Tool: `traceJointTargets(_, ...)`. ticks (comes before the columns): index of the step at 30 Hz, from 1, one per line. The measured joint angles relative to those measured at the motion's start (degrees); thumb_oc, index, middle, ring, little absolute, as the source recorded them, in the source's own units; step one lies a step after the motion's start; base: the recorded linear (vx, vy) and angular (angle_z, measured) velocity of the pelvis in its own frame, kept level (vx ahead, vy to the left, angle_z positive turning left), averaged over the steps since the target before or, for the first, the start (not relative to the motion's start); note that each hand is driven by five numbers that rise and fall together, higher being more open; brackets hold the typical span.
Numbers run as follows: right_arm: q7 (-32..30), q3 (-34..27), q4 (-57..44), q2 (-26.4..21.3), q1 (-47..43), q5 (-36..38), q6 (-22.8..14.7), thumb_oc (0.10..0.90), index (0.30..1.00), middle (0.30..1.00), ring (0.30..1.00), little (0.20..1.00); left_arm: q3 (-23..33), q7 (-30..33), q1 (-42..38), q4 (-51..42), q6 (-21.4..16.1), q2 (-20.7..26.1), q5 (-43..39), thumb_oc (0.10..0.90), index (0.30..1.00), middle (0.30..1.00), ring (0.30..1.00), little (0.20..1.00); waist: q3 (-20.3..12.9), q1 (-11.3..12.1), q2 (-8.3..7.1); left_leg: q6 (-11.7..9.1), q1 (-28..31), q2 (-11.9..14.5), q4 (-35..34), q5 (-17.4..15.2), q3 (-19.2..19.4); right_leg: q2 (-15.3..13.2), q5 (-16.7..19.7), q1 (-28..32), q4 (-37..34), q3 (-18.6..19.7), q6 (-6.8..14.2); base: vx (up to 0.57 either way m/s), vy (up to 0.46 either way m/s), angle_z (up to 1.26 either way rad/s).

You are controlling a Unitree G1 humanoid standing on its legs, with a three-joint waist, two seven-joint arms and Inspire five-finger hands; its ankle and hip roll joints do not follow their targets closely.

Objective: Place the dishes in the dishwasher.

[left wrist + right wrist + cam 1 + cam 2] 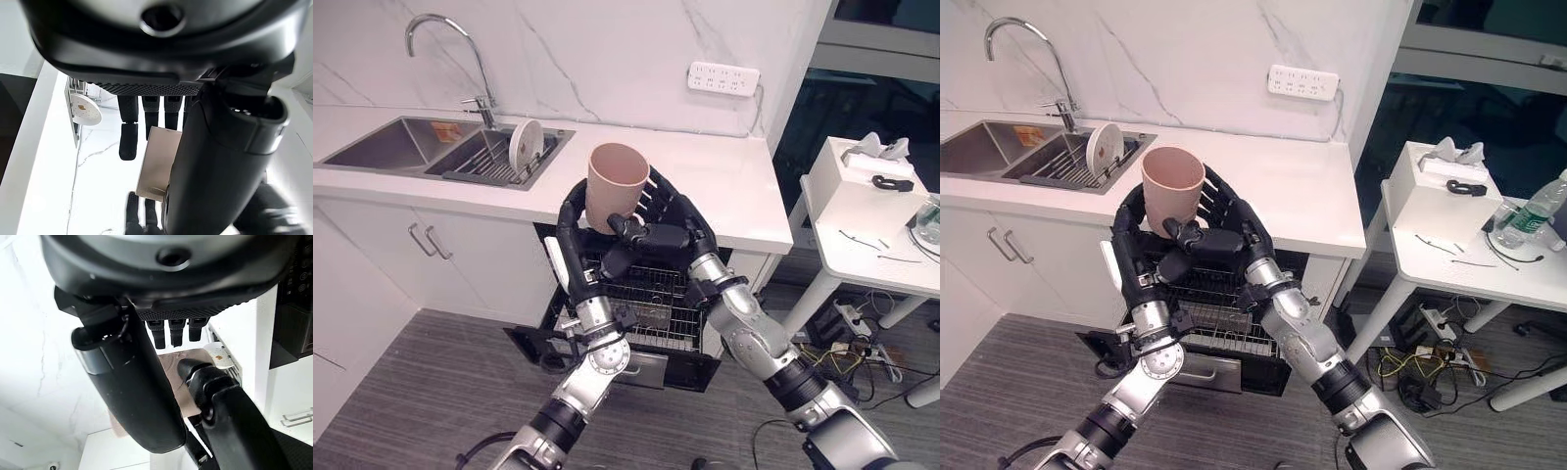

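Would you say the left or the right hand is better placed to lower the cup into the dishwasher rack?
Probably the left hand: its fingers wrap the cup; the right hand is still open beside it, not yet gripping.

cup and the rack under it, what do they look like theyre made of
The cup, held by the left hand, looks like matte plastic or a fibre composite: dull beige-pink, no gloss, thin rim. The dishwasher rack looks like coated metal wire: thin dark gridded rods.
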Motion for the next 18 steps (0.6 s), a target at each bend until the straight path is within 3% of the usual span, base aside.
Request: traceJointTargets(18, -0.72, 2.26, 3.27, 1.98, -3.37, -0.60, -0.01, 0.800, 0.900, 0.900, 0.900, 0.900, -0.18, -0.09, -0.32, 0.93, 0.01, -0.40, -0.22, 0.400, 0.300, 0.300, 0.300, 0.300, 0.88, 0.26, -0.66, -0.08, -0.16, -0.03, -0.06, 0.04, -0.59, -0.11, -0.56, 0.00, 0.38, -0.58, -0.06, 0.00, 0.000, 0.00)
